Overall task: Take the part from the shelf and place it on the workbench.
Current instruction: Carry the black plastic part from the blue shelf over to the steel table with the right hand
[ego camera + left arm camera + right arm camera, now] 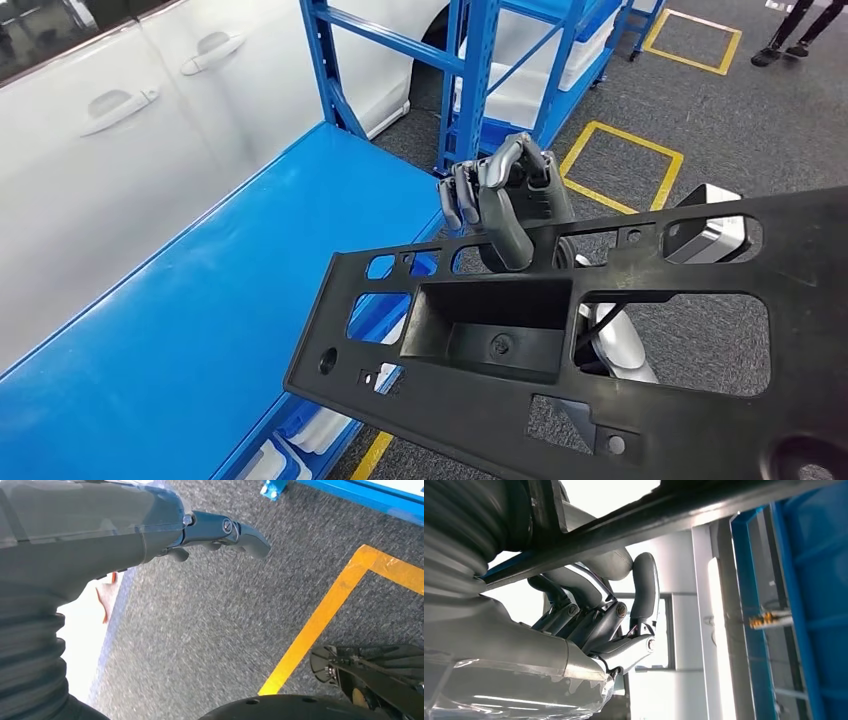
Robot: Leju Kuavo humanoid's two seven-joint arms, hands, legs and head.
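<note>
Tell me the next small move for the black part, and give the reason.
Probably carry the black part leftward until more of it is over the blue workbench, then lower it. In the head view the part sits tilted in the air, its left end just past the bench edge, the rest above grey carpet. The right hand grips its far edge from underneath.

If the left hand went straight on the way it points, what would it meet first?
Probably the grey carpet: the left hand points out over bare floor. The blue rack foot lies further along, but depth is unclear.
</note>
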